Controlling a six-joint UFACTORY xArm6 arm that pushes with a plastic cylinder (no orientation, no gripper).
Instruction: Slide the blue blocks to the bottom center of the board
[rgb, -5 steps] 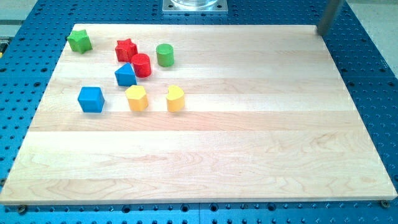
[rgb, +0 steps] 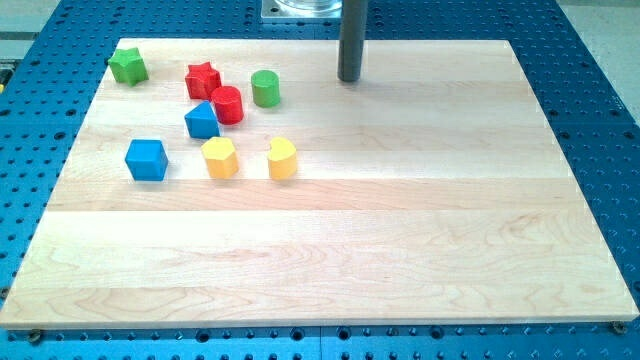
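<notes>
Two facts about the working end first: the arm carries no hand, only a dark rod, so nothing is open, closed or held; and my tip (rgb: 349, 79) stands near the top edge of the tabletop (rgb: 400, 250), a little right of its middle, touching no block.

The nearest piece is the green cylinder (rgb: 265, 88), to the tip's left and apart from it. Beyond it sits the red cylinder (rgb: 228, 104), with the red star (rgb: 203, 79) just above it.

The blue wedge-like block (rgb: 202, 121) seems to touch the red cylinder's lower-left side. The blue cube (rgb: 146, 159) lies further toward the left edge, on its own. Both are in the upper-left part, well away from the bottom centre.

You would do well to take the wedge first. Bring the tip round to its upper-left side, passing between the red star and the wedge if the gap allows, and push down and to the right.

Watch the yellow block (rgb: 220, 157) just below the wedge and the yellow block with a rounded side (rgb: 283, 158) beside it: a straight diagonal would likely sweep them along. Steer the wedge through the gap between the cube and the first yellow, then turn right along the bottom edge.

Keep the push through the block's middle, since an angled face is likely to make it spin off. The green star (rgb: 128, 66) in the top-left corner is out of the way.
</notes>
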